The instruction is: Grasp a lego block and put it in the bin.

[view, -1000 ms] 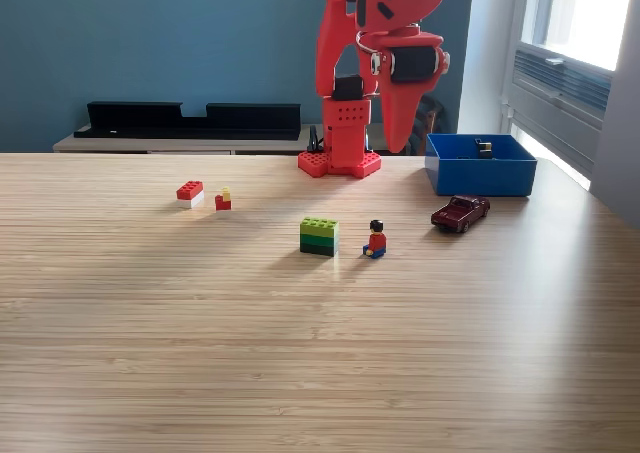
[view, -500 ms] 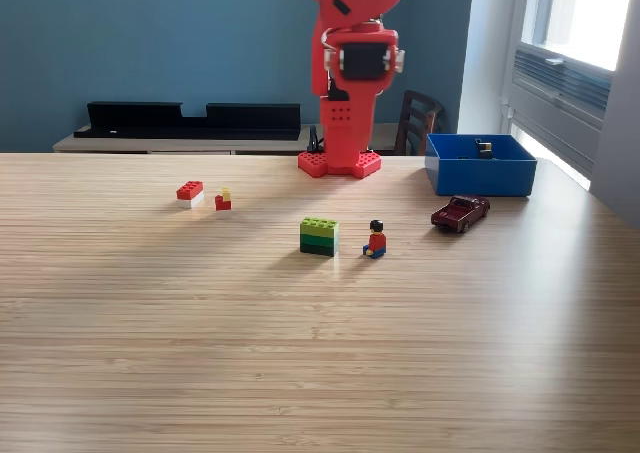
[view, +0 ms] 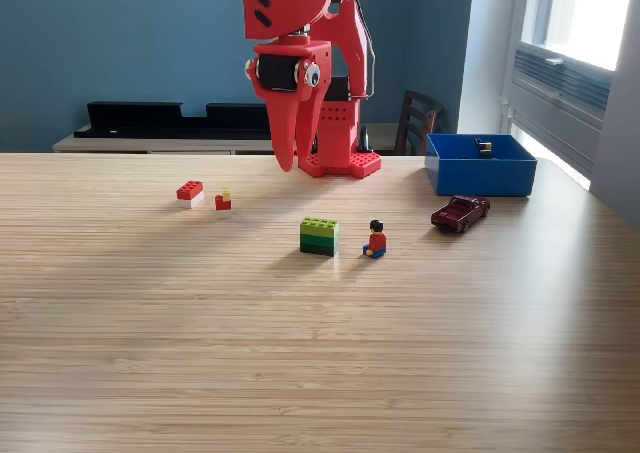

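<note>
My red gripper hangs in the air pointing down at the table, its fingers partly open and holding nothing. It is above and behind the lego pieces. A red-on-white lego block and a small red-and-yellow piece lie to its lower left in the exterior view. A green three-layer lego block sits nearer the front, with a minifigure just to its right. The blue bin stands at the back right with a small dark and yellow piece inside.
A dark red toy car sits in front of the bin. The arm's red base is at the table's far edge. A long black tray lies on the shelf behind, and a chair stands near the bin.
The arm has swung from near the bin at the exterior view's right across to the left of its base, and the gripper has stayed at about the same height above the table.
</note>
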`<action>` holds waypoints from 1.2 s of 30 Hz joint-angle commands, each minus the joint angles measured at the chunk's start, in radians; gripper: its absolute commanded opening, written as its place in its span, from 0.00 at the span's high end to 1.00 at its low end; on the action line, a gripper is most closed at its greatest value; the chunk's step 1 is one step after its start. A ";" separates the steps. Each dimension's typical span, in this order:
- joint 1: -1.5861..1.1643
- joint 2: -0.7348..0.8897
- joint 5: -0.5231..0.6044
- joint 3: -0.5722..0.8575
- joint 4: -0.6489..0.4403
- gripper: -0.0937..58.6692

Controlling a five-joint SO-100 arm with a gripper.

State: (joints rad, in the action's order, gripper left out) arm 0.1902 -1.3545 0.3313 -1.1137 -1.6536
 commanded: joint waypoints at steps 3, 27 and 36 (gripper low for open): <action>-0.046 -0.031 -0.014 -0.149 0.094 0.66; -0.129 -0.031 -0.123 -0.388 0.321 0.65; -0.114 -0.020 -0.152 -0.449 0.396 0.69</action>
State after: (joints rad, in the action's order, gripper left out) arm 0.0629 -1.3545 0.1871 -1.5739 -1.2732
